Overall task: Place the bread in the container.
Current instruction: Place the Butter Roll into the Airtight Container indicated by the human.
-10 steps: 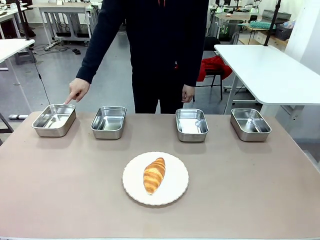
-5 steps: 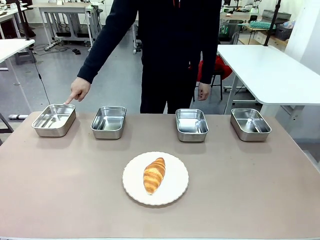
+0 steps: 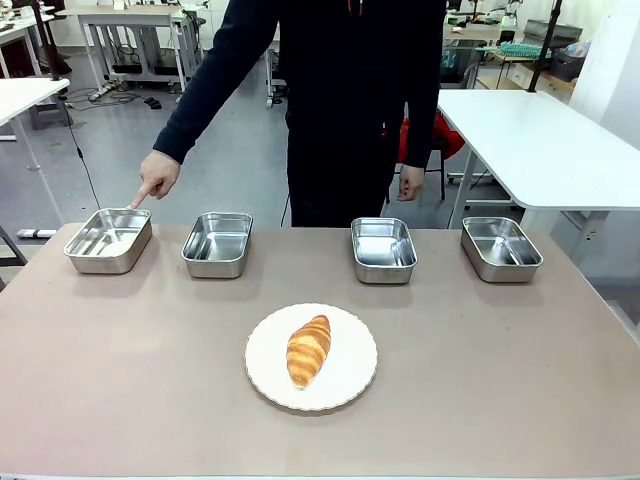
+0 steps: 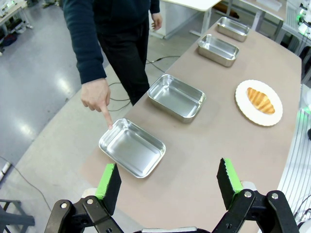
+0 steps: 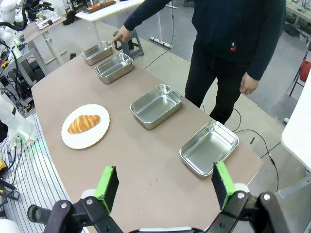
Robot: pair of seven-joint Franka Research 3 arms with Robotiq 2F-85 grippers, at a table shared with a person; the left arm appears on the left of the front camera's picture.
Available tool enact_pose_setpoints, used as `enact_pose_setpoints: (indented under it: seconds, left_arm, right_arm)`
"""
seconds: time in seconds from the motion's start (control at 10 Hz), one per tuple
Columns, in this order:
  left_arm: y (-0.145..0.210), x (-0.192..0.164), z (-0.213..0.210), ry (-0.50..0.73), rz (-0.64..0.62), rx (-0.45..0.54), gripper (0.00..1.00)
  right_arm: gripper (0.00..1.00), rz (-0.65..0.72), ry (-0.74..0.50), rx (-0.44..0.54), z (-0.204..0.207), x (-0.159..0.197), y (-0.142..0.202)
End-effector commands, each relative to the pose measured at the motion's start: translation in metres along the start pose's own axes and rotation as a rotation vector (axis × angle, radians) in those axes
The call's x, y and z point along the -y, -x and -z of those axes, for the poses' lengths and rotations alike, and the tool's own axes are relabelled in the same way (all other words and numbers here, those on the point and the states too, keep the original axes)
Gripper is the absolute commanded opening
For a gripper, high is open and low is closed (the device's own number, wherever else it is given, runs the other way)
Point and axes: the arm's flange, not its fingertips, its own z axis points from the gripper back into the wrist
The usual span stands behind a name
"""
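Pointing hand (image 3: 157, 177) stays at container (image 3: 108, 240) (leftmost) — bread (image 3: 308, 350) unmoved.

Bright even light, faint shadows, sharp focus, wrist views bowed at edges

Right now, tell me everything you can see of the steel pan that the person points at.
The pan is small, shallow and rectangular, of shiny steel, with rounded corners and a rolled rim. It is empty and sits flat on the brown table, at the robot's far left, apart from the next pan. The person's hand points one finger down at its far rim; whether the finger touches it, I cannot tell.
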Motion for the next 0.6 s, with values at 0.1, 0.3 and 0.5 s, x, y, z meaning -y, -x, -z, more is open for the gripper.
enact_pose_setpoints:
  seconds: [0.1,0.3,0.5]
  left_arm:
    - [-0.001,0.001,-0.001,0.0,0.014,0.007,1.0]
    - [-0.02,0.017,0.02,-0.014,-0.079,-0.035,1.0]
    - [-0.062,0.05,0.067,0.006,-0.142,-0.1,1.0]
  right_arm:
    - [1.0,-0.012,-0.004,0.021,0.0,0.0,-0.002]
    - [1.0,-0.012,-0.004,0.021,0.0,0.0,-0.002]
    - [1.0,-0.012,-0.004,0.021,0.0,0.0,-0.002]
